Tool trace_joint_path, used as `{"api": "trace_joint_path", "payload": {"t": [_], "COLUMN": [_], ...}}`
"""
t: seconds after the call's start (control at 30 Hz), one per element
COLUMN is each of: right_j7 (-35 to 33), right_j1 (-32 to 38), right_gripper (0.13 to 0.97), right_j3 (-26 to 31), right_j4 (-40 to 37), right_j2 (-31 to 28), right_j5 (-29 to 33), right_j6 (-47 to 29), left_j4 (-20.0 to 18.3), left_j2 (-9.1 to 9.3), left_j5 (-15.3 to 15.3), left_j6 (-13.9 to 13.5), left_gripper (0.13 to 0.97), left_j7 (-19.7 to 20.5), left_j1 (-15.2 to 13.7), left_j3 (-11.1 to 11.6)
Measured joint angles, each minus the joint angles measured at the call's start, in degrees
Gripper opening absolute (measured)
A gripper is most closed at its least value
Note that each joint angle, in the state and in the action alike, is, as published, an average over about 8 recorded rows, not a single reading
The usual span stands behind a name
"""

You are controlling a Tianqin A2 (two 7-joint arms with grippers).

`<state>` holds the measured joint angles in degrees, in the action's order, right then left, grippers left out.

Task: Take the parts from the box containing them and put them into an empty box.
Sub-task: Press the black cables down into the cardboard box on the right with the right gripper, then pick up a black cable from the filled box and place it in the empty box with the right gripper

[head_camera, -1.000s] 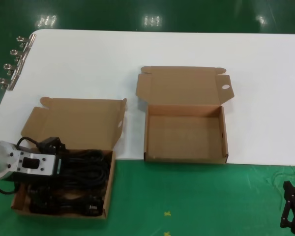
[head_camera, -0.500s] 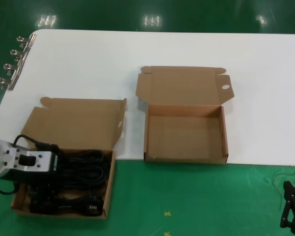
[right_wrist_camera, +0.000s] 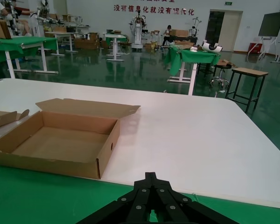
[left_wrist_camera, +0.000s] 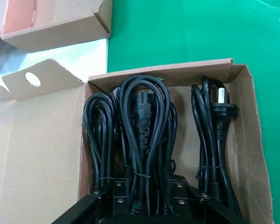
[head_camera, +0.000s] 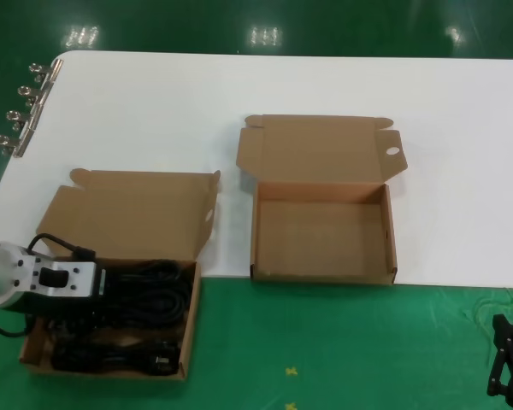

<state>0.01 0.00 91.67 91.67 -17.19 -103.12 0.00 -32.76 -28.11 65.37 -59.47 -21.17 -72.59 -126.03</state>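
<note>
Head view has the left pincer (head_camera: 111, 286) low over the cords (head_camera: 145, 295) in the full box (head_camera: 111, 363); it has sunk a little lower over the past second, so no cord is lifted yet; whether its tips are spread I cannot tell; the empty box (head_camera: 323, 272) sits well apart on the worktop (head_camera: 239, 85); the right pincer (head_camera: 509, 367) idles at the near edge, tips pressed together.

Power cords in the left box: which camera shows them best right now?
The left wrist view: it looks straight down on the bundled power cords, showing plugs and ties. The head view shows only a dark mass partly behind the left gripper. The right wrist view shows no cords.
</note>
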Motion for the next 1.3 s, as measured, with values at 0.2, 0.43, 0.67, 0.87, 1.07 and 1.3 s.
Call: {"api": "trace_joint_path", "payload": {"t": [0.2,0.43,0.67,0.87,1.07,1.3], "right_j7": [0.0,0.0,0.0,0.0,0.0,0.0], "right_j1": [0.0,0.0,0.0,0.0,0.0,0.0], "right_gripper": [0.146,0.146,0.146,0.146,0.175,0.235], "right_j3": [0.0,0.0,0.0,0.0,0.0,0.0], "right_j4": [0.0,0.0,0.0,0.0,0.0,0.0], "right_j2": [0.0,0.0,0.0,0.0,0.0,0.0], "right_j5": [0.0,0.0,0.0,0.0,0.0,0.0], "right_j6": [0.0,0.0,0.0,0.0,0.0,0.0], "left_j4": [-0.2,-2.6,-9.4,-18.8,-26.4,-27.2], "left_j2": [0.18,-0.61,-2.99,-5.82,-6.67,-2.11], "left_j5": [0.0,-0.1,-0.5,-0.8,-1.1,-2.1], "left_j6": [-0.3,-1.0,-3.4,-7.3,-10.7,-11.3], "left_gripper": [0.299,0.236,0.21,0.21,0.209,0.209], "left_j7": [0.7,2.3,5.8,10.7,15.6,19.9], "left_j1": [-0.4,-0.3,0.5,1.1,0.3,-2.6], "left_j3": [-0.4,-0.7,-0.8,-0.6,-0.3,-1.0]}}
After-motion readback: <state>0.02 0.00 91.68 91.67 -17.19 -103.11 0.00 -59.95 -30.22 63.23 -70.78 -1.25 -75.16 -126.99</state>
